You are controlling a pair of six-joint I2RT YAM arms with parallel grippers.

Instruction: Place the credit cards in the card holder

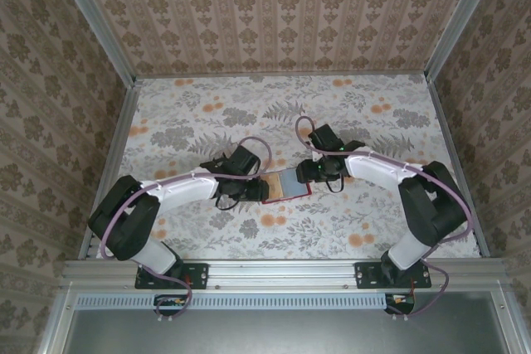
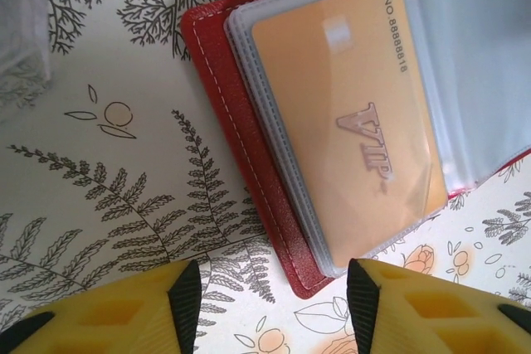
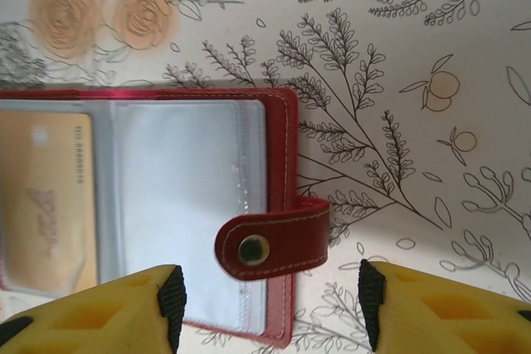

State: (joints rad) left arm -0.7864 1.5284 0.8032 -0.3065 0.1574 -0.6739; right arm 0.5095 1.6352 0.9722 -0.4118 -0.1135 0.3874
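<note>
Floral-print desk point(image 1: 373, 122) has your red card holder point(image 1: 287, 185) lying open in the middle, between the two arms, with a gold VIP credit card point(image 2: 348, 122) sitting in a clear pocket on its left half. Your left tool point(image 2: 274, 308) is spread just off the holder's corner, pinching nothing. Your right tool point(image 3: 272, 308) is spread too, by the snap tab point(image 3: 274, 244) on the right edge.
</note>
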